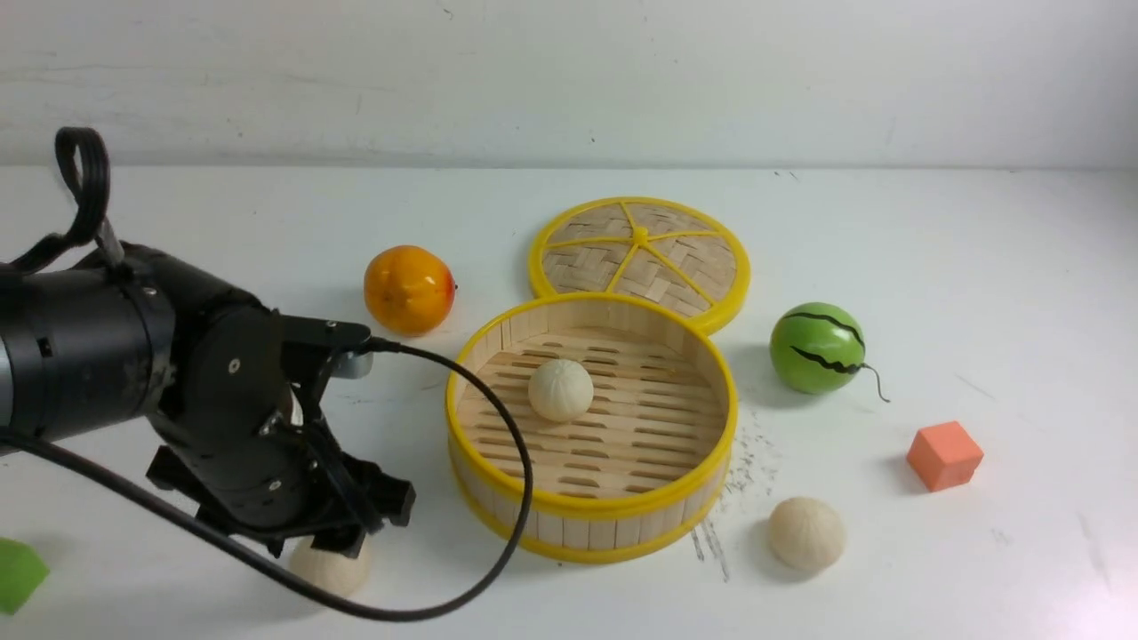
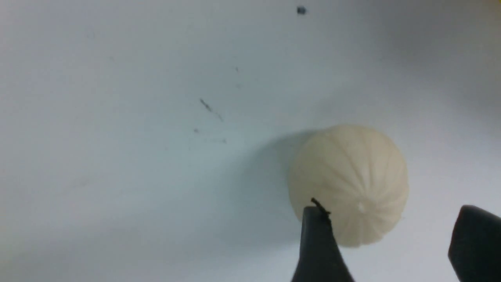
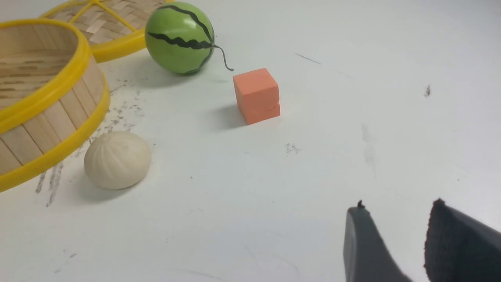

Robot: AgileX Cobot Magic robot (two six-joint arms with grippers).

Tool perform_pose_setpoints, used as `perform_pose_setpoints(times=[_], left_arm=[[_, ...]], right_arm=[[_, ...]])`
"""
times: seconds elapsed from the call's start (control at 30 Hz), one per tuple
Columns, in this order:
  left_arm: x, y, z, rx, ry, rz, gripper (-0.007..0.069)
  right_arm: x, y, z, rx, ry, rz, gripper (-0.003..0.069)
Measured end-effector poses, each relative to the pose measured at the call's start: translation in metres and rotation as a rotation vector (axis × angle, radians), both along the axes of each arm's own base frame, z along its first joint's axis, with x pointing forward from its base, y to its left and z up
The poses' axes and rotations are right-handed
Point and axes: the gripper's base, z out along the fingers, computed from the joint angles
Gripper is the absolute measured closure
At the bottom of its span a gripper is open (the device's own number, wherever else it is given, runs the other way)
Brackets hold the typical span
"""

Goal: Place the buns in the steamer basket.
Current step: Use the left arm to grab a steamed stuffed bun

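Observation:
The steamer basket (image 1: pixel 594 508) stands mid-table with one bun (image 1: pixel 560 389) on its slatted floor. A second bun (image 1: pixel 329 567) lies on the table left of the basket, directly under my left gripper (image 1: pixel 345 536). In the left wrist view that bun (image 2: pixel 348 180) sits just past the open left gripper (image 2: pixel 391 209), close to one finger (image 2: pixel 317 246) and only partly between the two. A third bun (image 1: pixel 805 532) lies at the basket's front right, seen too as the bun (image 3: pixel 117 158) beside the basket (image 3: pixel 51 94). My right gripper (image 3: pixel 399 209) is open over bare table.
The woven lid (image 1: pixel 640 258) lies flat behind the basket. An orange fruit (image 1: pixel 407 289) sits to the back left, a green watermelon ball (image 1: pixel 818 347) and an orange cube (image 1: pixel 944 455) to the right. A green block (image 1: pixel 18 573) shows at the front left edge.

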Motion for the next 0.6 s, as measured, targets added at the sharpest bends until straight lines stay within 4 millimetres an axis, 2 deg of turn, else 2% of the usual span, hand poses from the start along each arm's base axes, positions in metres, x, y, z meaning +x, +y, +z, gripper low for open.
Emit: perform_pose_setpoints(times=[0.33,0.47,0.5,0.6], left_arm=[[0.007,-0.002,-0.021,0.035,0.039,0.004,0.0211],[0.01,-0.003,-0.031,0.046,0.065,0.003,0.0294],[0.011,-0.003,-0.032,0.045,0.065,0.003,0.036],[0.014,-0.004,-0.027,0.045,0.06,0.005,0.0493]], right_arm=[[0.0,0.0,0.0,0.0,0.0,0.0,0.042],[0.0,0.0,0.0,0.0,0.0,0.0,0.042],[0.0,0.0,0.0,0.0,0.0,0.0,0.042],[0.0,0.0,0.0,0.0,0.0,0.0,0.042]])
